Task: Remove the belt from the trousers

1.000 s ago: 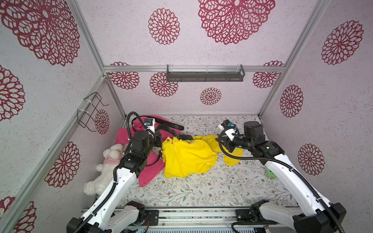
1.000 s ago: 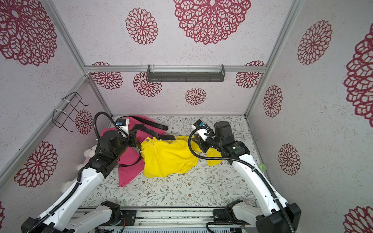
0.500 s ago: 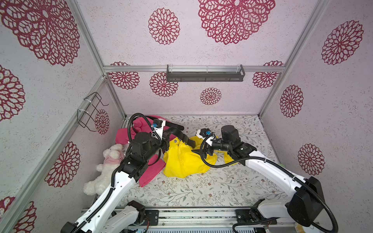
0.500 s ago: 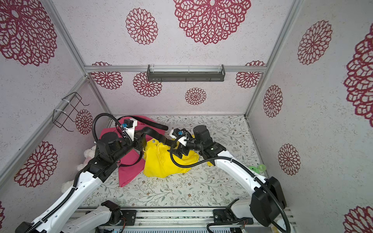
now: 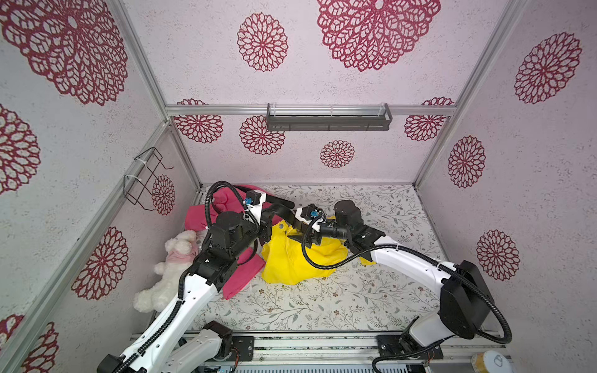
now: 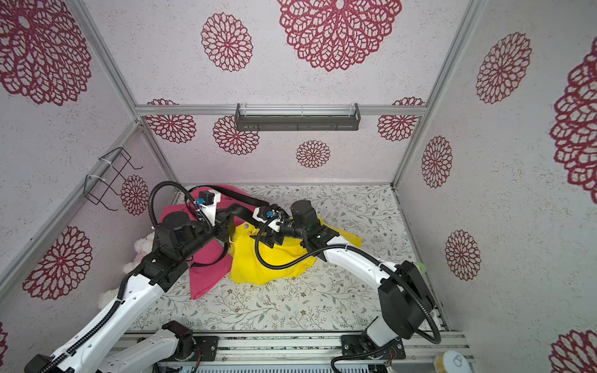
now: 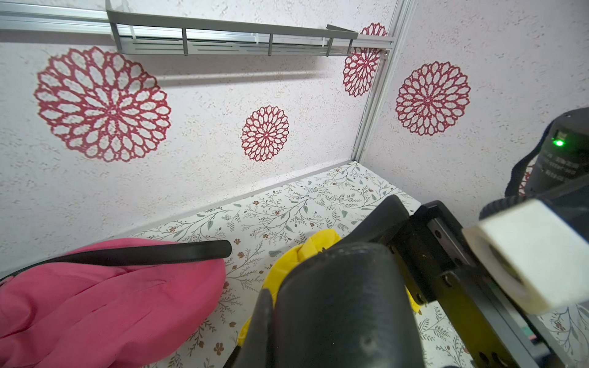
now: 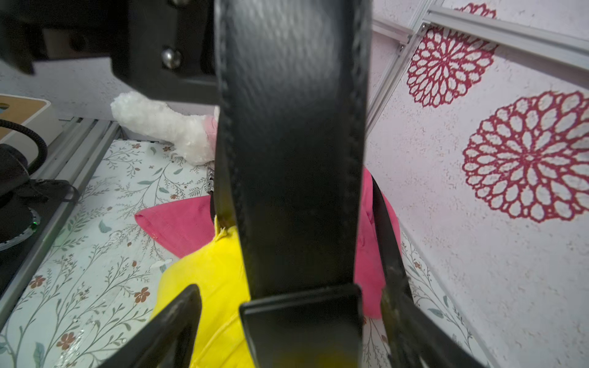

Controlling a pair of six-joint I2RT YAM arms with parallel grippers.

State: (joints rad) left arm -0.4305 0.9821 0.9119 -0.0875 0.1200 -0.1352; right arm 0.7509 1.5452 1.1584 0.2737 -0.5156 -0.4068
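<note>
Lower left: white plush toy point(image 5: 168, 274) on floral table point(image 5: 290, 310). Centre: yellow garment point(image 5: 290, 261), crumpled. Above it: right gripper point(image 8: 288, 299), jaws spread wide, straddling black belt point(image 8: 293, 143). Left of centre: left gripper point(image 5: 267, 222), clamped on the belt, strap raised. Behind, upper left: pink garment point(image 5: 240, 277), the belt's free end lying across it

The belt point(image 8: 293, 159) is a wide black strap with stitched edges. One stretch of it is lifted off the table and runs straight above the trousers, and in both top views its rounded free end lies flat across a pink garment point(image 5: 197, 216) near the back wall. The trousers point(image 5: 290, 261) are bright yellow, crumpled in a loose heap mid-table and touching the pink garment along one side.
</note>
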